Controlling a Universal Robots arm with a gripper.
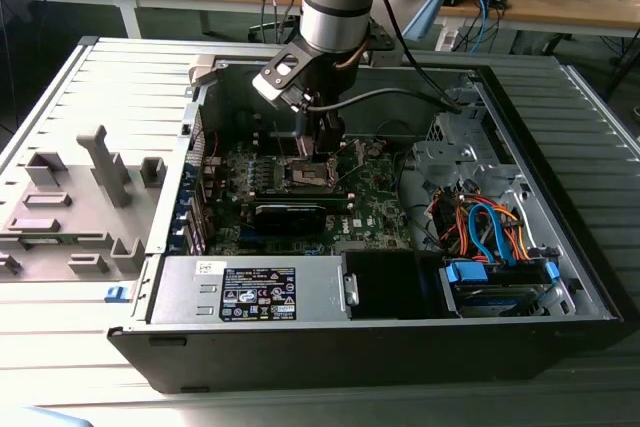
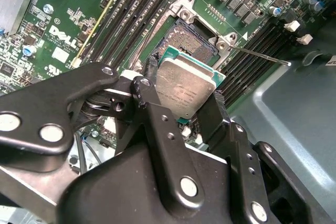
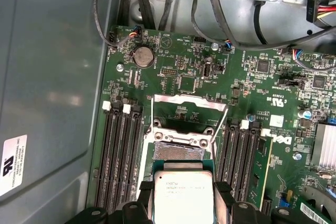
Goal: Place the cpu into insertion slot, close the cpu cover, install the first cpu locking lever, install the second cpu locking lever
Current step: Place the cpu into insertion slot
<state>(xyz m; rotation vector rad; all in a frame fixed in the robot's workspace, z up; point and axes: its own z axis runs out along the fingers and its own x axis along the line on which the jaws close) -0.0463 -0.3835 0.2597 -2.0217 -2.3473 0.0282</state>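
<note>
My gripper (image 2: 184, 92) is shut on the cpu (image 2: 185, 88), a flat square chip with a silvery top, its black fingers (image 2: 148, 77) clamping two opposite edges. In both wrist views the chip hovers just over one edge of the insertion slot (image 2: 192, 36), whose dark contact field lies bare inside a silver rim. In the first wrist view the cpu (image 3: 184, 196) sits between the fingertips (image 3: 144, 187) next to the slot (image 3: 178, 153). The cpu cover (image 3: 189, 102) stands swung up past the slot. A thin lever rod (image 2: 261, 56) juts out from a slot corner. In the exterior view the gripper (image 1: 322, 150) hangs over the slot (image 1: 310, 176) inside the case.
Long black memory slots (image 3: 121, 156) flank the socket on both sides. Cables (image 3: 220, 19) and a coin battery (image 3: 143, 55) lie beyond it. A black block (image 1: 290, 215), the power supply (image 1: 250, 292) and a drive bay with blue and orange cables (image 1: 490, 232) fill the case. A grey fixture (image 1: 80, 197) lies outside.
</note>
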